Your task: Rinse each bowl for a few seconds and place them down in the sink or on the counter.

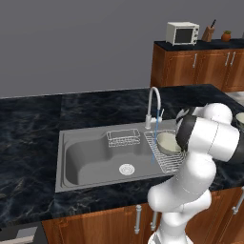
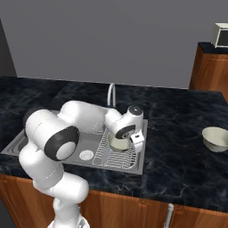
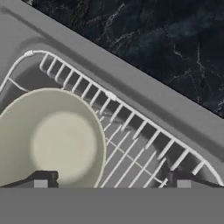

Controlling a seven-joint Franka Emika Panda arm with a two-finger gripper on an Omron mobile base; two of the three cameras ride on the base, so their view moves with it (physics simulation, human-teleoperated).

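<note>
Arm's bent over the sink (image 1: 86, 143), hand pointing down, fingers (image 3: 43, 180) spread wide above a bowl (image 3: 50, 140) sitting on the wire rack (image 3: 144, 148), gripping nothing.

free: sink (image 1: 90, 157) basin left half, counter (image 1: 28, 124) left | blocked: faucet (image 1: 152, 102) back edge, bowl (image 1: 167, 143) on rack (image 1: 164, 159)

Under your gripper (image 3: 112, 180) sits one bowl (image 3: 50, 140) on the sink's (image 1: 86, 138) ribbed wire rack (image 3: 144, 153), nearer one fingertip (image 3: 41, 179) than the other. The faucet (image 1: 152, 102) stands just behind the rack; a wire basket (image 1: 123, 138) hangs beside it. The second bowl (image 2: 217, 138) rests on the counter (image 2: 178, 133), well apart to your gripper's right. A microwave (image 1: 182, 33) sits on the cabinet unit (image 1: 200, 64) far behind.
</note>
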